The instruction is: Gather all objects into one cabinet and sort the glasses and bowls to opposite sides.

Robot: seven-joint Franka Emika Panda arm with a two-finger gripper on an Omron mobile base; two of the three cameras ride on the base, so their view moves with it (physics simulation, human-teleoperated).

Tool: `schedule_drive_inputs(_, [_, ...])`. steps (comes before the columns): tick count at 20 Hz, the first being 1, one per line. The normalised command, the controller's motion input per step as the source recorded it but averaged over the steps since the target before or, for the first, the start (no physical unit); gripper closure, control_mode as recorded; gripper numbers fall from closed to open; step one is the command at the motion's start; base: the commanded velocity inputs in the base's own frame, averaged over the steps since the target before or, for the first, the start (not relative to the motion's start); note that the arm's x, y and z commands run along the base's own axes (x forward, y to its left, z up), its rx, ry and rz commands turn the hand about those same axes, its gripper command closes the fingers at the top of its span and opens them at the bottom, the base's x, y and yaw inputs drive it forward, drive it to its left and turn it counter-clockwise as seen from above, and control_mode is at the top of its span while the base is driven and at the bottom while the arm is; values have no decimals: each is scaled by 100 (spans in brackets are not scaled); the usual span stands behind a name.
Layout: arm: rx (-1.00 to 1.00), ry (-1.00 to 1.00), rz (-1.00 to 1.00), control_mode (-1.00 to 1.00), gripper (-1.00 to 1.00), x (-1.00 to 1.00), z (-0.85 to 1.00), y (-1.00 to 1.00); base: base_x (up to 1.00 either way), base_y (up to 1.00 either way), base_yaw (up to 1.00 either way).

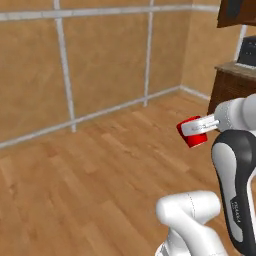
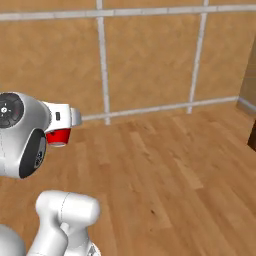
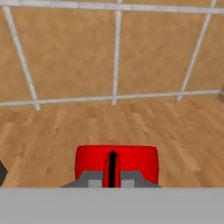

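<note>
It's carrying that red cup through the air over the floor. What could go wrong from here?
The claw pinches the red cup by its handle, so it might slip and drop onto the wooden floor. The brown drawer unit stands close beside the arm, so a wide swing might knock the cup against it.

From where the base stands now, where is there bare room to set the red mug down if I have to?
The wooden floor ahead is bare up to the tiled wall. It is tighter on the right, by the brown drawer unit. The gripper holds the red mug above the floor.
</note>
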Motion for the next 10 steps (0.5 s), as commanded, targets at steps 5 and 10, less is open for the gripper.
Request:
schedule_drive_inputs(5, [0,0,0,100,100,0,0,0,10,0,-85])
schedule_drive_inputs(10, [0,0,0,100,100,0,0,0,48,0,-69])
